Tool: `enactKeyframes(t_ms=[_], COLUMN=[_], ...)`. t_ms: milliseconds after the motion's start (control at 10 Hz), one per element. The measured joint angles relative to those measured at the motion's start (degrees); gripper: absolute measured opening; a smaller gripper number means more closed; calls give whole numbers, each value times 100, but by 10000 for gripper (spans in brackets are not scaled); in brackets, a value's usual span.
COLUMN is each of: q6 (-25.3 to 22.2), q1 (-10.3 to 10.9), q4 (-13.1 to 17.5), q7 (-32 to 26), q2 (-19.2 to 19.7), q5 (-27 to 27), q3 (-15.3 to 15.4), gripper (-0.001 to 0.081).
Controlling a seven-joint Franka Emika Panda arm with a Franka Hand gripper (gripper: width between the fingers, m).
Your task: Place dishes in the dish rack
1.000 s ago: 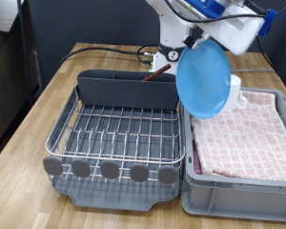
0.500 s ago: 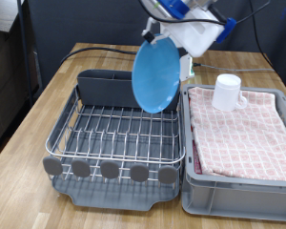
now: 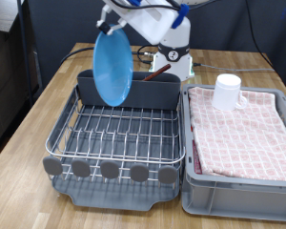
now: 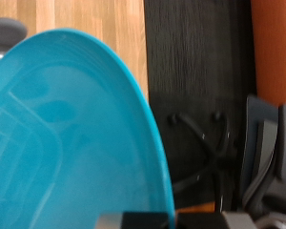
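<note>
- Gripper [image 3: 112,29] is up at the exterior view's top, left of centre, its fingers clamped on the upper rim of the round light-blue plate [image 3: 113,69].
- Plate hangs nearly on edge, tilted, above the far left part of the large silver wire dish rack [image 3: 119,132], in front of the tall grey utensil caddy [image 3: 157,91]; not touching the wires.
- Wrist view: the plate [image 4: 67,143] fills most of the picture; wooden table [image 4: 86,19] beyond.
- Small dark-brown wooden spoon [image 3: 158,72] stands in the caddy.
- Plain white cylindrical cup [image 3: 227,92] sits upside down on the pink checkered cloth [image 3: 243,134] in the grey bin [image 3: 219,198], right of the rack.
- Row of grey round discs [image 3: 110,170] lines the rack's near edge.
</note>
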Motion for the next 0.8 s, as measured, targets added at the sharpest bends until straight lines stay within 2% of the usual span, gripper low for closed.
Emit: enactKeyframes(t_ms=[200,500,800], q6=[665,345,431], q1=[-73,-76,-76], q4=[-142,-109,-100], q7=[-593,-512,-514], q2=[-138,-123,-92], q5=[-24,-312,-676], q3=[-301,-214,-210], gripper=[16,16,16])
